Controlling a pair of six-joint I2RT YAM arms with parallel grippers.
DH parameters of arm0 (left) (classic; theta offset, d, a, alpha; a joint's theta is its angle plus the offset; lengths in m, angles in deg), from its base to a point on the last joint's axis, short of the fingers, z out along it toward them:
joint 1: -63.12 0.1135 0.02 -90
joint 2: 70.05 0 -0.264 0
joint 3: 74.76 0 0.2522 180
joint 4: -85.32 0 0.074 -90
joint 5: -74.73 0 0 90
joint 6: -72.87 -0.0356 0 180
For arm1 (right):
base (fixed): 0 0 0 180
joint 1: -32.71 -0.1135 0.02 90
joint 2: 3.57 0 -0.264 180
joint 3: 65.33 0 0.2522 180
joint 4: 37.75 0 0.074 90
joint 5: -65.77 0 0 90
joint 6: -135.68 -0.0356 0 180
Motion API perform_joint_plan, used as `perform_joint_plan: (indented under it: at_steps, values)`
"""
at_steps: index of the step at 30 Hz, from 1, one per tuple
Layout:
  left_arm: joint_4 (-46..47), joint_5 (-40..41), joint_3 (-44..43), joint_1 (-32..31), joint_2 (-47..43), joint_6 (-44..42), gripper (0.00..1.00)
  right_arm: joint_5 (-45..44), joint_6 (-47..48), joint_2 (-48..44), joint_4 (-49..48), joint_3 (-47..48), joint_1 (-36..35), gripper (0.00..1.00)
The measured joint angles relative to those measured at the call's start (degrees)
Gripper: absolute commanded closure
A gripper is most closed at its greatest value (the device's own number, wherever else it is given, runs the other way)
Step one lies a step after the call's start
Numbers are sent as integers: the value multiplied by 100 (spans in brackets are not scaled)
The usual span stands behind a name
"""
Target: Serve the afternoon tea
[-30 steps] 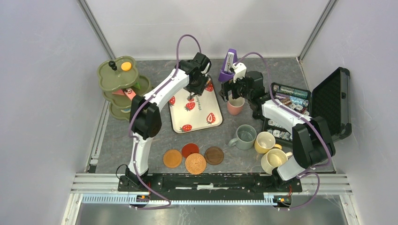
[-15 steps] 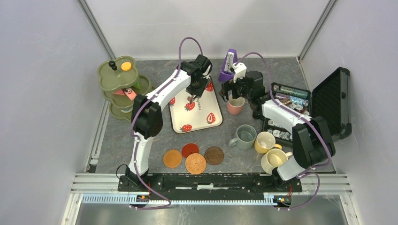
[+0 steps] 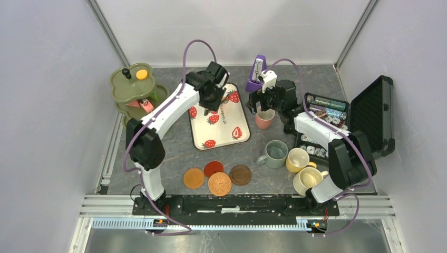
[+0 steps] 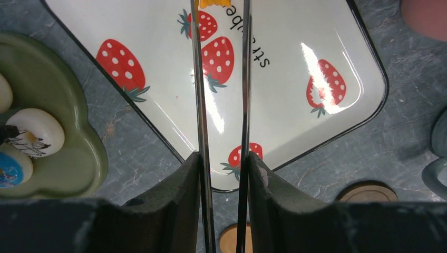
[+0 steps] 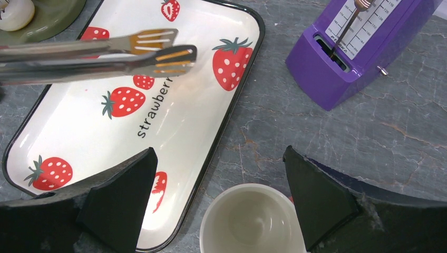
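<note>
Brown, red and woven-tan coasters [image 3: 220,184], four in number, are noted in a tight cluster nearest the arm bases. To their right three mugs are grouped closely, all upright: the cream mug [image 3: 307,179] nearest, the yellow mug [image 3: 298,159] behind it, and the grey-green mug [image 3: 275,153] to the left of the yellow one.

Further back lies a white, black-rimmed tray [image 3: 224,134] printed with strawberries. The left gripper [image 4: 222,158] is held above the tray's far left part, clamped on metal tongs [image 5: 132,60]. The slotted orange tips of the tongs are slightly parted over the tray.

The pink mug [image 3: 264,118] stands upright just right of the tray and is pale inside. The right gripper [image 5: 219,153] is positioned directly over it, its jaws spread wide and holding nothing.

At far left stands the olive stand [image 3: 124,89], with scalloped tiers. Pastries [image 3: 141,74] are recorded on it: an orange round one on top, pink and red pieces lower. A purple metronome [image 3: 256,74] is behind the pink mug, and an open black case [image 3: 371,113] is at right.
</note>
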Motion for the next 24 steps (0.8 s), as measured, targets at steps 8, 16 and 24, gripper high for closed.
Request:
perform_joint_plan:
  at_steps: [8,16,24]
  values:
    - [28,186,693,0,-1051,190,76,0,0,0,2,0,0,2]
    - [-337,468,826,0,-1982,409,76,0,0,0,4,0,0,2]
    - [-1045,1093,511,0,-2997,708,75,-2,4,0,13,0,13,2]
